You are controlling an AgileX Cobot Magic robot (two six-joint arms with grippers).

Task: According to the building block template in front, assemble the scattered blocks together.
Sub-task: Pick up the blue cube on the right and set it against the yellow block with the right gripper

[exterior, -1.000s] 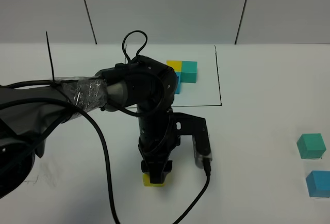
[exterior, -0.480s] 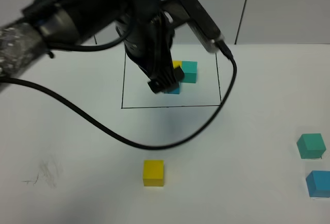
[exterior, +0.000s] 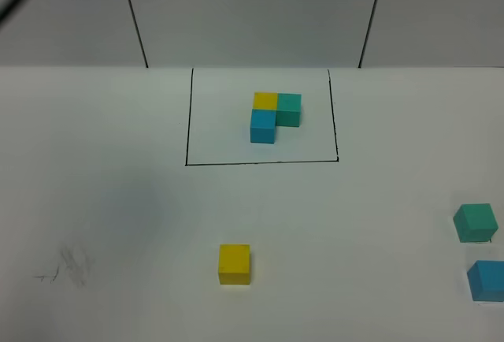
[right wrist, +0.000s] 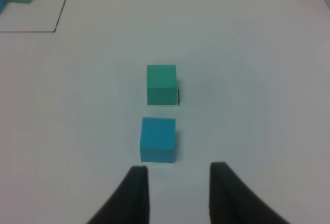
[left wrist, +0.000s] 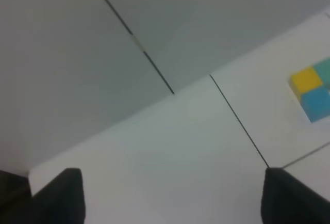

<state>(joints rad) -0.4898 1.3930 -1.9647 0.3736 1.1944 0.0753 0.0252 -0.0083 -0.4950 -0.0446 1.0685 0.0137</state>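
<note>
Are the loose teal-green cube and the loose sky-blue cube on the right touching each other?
No, the right wrist view shows a visible gap separating the teal-green cube from the sky-blue cube.

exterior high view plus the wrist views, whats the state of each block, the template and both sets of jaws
building block template: assembled, three cubes joined in an L
yellow block: loose, ungripped, standing alone
teal-green block: loose, ungripped
sky-blue block: loose, ungripped, a small gap from the teal-green block
left gripper: jaws open, empty
right gripper: jaws open, empty
</note>
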